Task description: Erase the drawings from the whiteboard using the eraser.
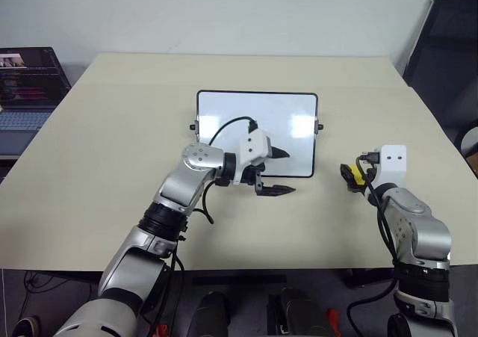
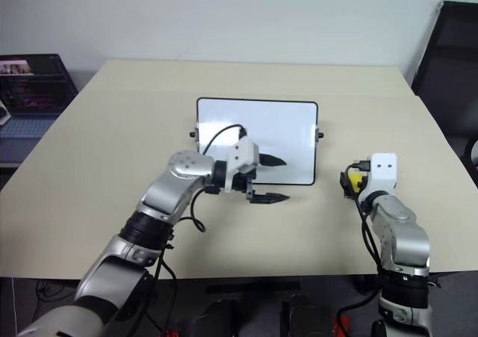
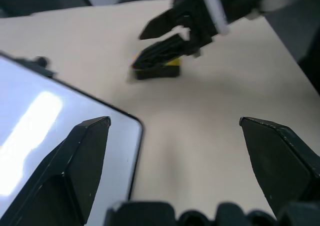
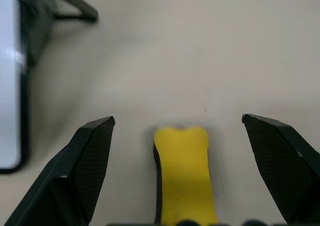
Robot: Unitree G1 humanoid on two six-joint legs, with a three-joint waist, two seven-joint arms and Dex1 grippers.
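On the table [image 1: 112, 150], the eraser [image 4: 182, 173] lay loose between the right gripper's [image 4: 180, 131] wide-open fingers; the left gripper [image 1: 278, 172], empty and spread, hovered over the whiteboard [image 1: 254, 113], seemingly wiped clean.

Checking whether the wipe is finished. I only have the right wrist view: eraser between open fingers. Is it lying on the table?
Observer: Yes, the eraser lies on the table, beneath the open right gripper.
Operator: Where's the left arm?
Observer: The left gripper is open over the whiteboard's near right corner.
Operator: Any drawings on the board?
Observer: None visible on the uncovered part; the arm hides some.
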